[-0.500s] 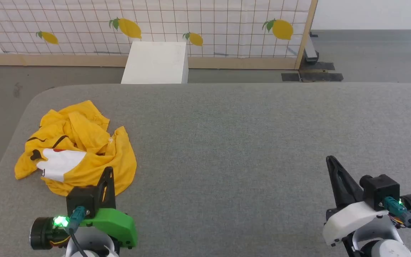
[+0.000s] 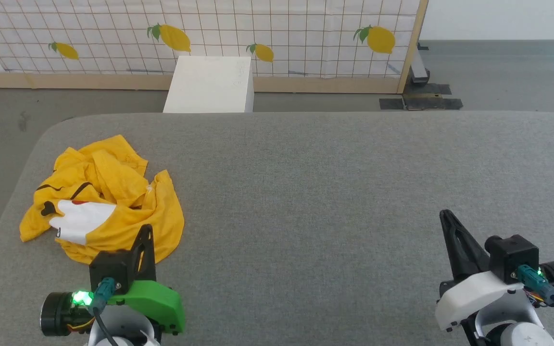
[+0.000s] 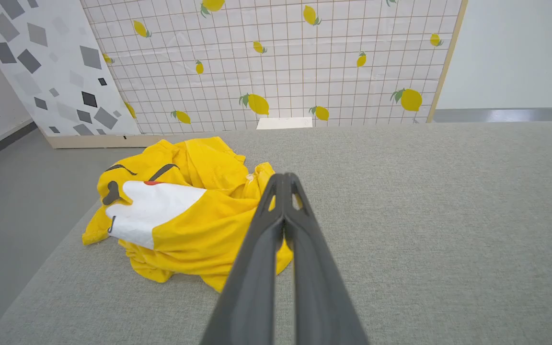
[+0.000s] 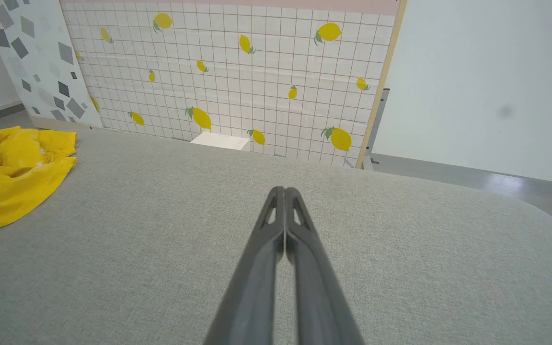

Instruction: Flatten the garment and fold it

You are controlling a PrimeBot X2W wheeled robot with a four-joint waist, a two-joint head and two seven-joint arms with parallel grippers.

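garment [image 2: 118, 185] lies crumpled in a heap on the left side of the grey felt table [image 2: 334, 192]. it is yellow, with a white patch, black marks and a red spot facing up. left gripper [image 2: 148, 228] is just beside the heap's near edge, fingers pressed together, holding nothing. right gripper [image 2: 444, 213] is well apart at the table's right, fingers likewise together, empty. white box [image 2: 209, 84] beyond the table bears a faint mark, too small to read.

Looks like a robot test lab, staged set: grey felt table [image 2: 334, 192]; behind the table a wood-framed lemon-print partition [image 2: 306, 29], white box [image 2: 209, 84], bare grey floor [image 2: 498, 72], blank white wall [image 2: 498, 19].
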